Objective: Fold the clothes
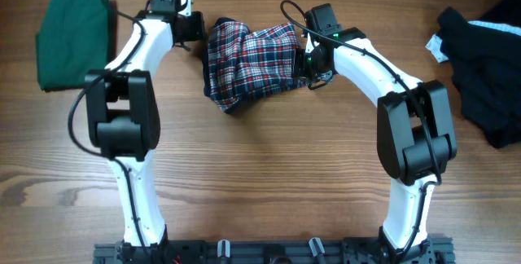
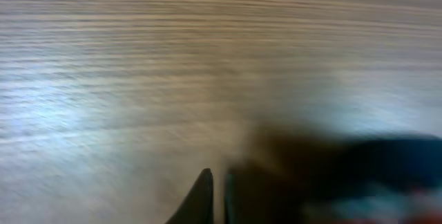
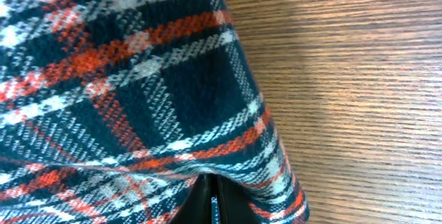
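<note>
1. A red, white and navy plaid dress (image 1: pixel 248 60) of soft woven cloth lies bunched in a loose heap on the brown wood-grain table (image 1: pixel 260 174). It sits at the far middle, between the two arms.
2. The right gripper (image 1: pixel 308 62) is at the right edge of the plaid dress. In the right wrist view its fingers (image 3: pixel 202 209) are pressed together and sit under a fold of the checked cloth (image 3: pixel 117 92). The cloth looks pinched between them, and its hem runs off to the right over bare wood.
3. The left gripper (image 1: pixel 194 29) stands just beside the left edge of the plaid dress, by its far corner. From overhead I cannot tell whether it touches the cloth.
4. The left wrist view is badly blurred. The dark fingertips (image 2: pixel 204 195) stand almost together with only a thin slit between them. Nothing shows in that slit, and bare table lies beyond.
5. A dark smeared shape (image 2: pixel 359 175) fills the lower right of that view. I cannot tell what it is.
6. A plain dark-green garment (image 1: pixel 73 40), folded into a flat rectangle, lies at the far left, well apart from the plaid dress.
7. A rumpled black garment (image 1: pixel 488 77) lies in a heap at the far right edge, with pale patches showing on its left and far sides.
</note>
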Robot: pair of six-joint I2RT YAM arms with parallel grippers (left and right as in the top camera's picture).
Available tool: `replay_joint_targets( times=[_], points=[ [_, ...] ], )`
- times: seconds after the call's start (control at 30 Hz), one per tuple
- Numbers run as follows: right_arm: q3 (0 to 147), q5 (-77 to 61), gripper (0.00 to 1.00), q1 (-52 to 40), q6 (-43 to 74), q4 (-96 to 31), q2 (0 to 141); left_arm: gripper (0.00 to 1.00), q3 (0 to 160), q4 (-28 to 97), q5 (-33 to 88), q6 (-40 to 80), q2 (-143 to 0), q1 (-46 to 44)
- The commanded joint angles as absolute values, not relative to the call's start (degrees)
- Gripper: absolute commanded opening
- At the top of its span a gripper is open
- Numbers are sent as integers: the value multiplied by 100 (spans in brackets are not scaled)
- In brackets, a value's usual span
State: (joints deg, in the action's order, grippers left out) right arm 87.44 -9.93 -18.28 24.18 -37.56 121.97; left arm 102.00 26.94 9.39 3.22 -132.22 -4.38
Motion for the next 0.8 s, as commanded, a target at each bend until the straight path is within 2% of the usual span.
replay_joint_targets(
  times=[0.0, 0.13, 0.33, 0.43, 0.53, 0.77],
  points=[
    [8715, -1081, 4, -1831, 2351, -3710, 12352, 15, 10202, 2985, 2353, 143, -12433, -438],
    [8715, -1079, 4, -1831, 2329, -3706, 12352, 20, 10202, 3371, 2921, -311, -12313, -475],
    [8715, -1081, 4, -1831, 2331, -3706, 12352, 44, 10202, 3765, 2504, -1017, -12350, -650],
    [8715, -1103, 4, -1831, 2327, -3710, 12352, 48, 10202, 3809, 2078, -1011, -12444, -670],
    [8715, -1111, 4, -1831, 2307, -3712, 12352, 54, 10202, 3795, 2073, -1009, -12615, -620],
    [8715, -1125, 4, -1831, 2307, -3708, 12352, 60, 10202, 3693, 2143, -1013, -13021, -602]
  ],
)
